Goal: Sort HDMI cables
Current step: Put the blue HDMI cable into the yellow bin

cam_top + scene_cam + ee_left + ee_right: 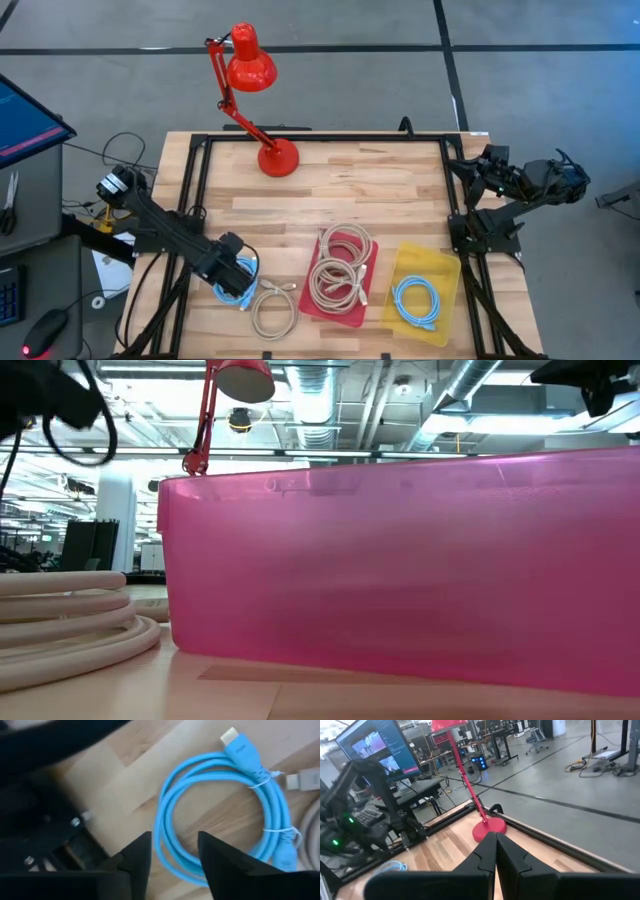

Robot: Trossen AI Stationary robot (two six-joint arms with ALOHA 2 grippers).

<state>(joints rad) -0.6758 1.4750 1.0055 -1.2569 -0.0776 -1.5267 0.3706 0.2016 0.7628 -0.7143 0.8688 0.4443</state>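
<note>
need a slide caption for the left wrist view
Left hand open over a coiled light blue HDMI cable on the wooden table.

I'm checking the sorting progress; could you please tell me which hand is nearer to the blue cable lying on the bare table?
Left. The left hand hovers directly over that blue cable, fingers open astride it. The right hand waits shut at the table's far right edge.

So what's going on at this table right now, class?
A two-armed robot is sorting coiled HDMI cables by colour. The left gripper is open over a light blue cable lying on the wooden table beside a beige cable. Two beige coils already sit in the pink tray, and one blue coil in the yellow tray. The right gripper waits shut at the table's right edge.
</note>
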